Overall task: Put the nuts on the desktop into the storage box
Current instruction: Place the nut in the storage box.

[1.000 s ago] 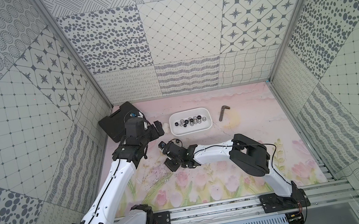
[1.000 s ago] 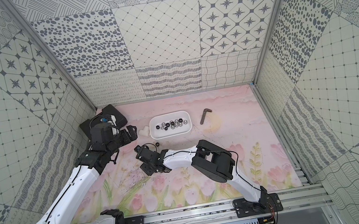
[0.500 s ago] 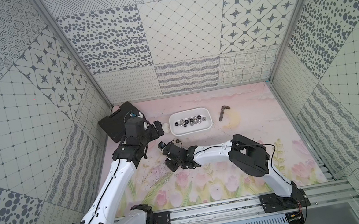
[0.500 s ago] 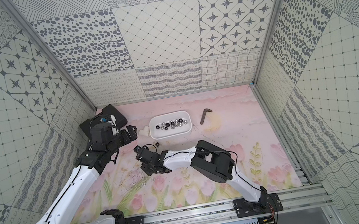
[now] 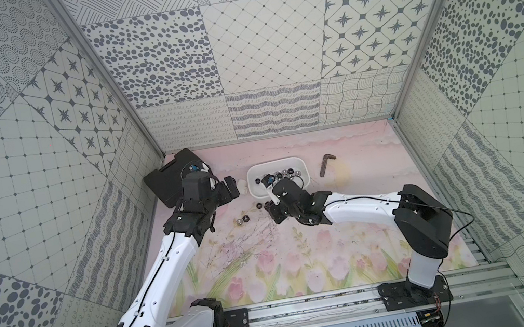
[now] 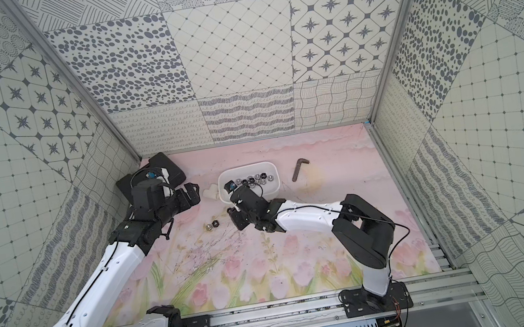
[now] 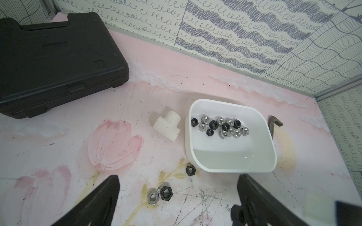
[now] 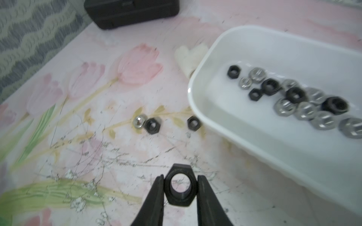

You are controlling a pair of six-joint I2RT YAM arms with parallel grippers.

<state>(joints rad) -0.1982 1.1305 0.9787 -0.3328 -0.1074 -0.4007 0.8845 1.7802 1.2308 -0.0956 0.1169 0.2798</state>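
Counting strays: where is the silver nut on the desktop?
In a top view, the silver nut sits on the desktop beside a black nut, front-left of the storage box.

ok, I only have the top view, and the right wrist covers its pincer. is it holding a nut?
Observer: Yes. In the right wrist view the right pincer is shut on a black nut, with the nut's hole facing the camera.
Operator: left pincer?
Observer: The left wrist view shows the left pincer open, with nothing in it.
Operator: loose ones, colours?
Observer: Three on the desktop: a silver nut touching a black neighbour, and a lone black nut beside the storage box.
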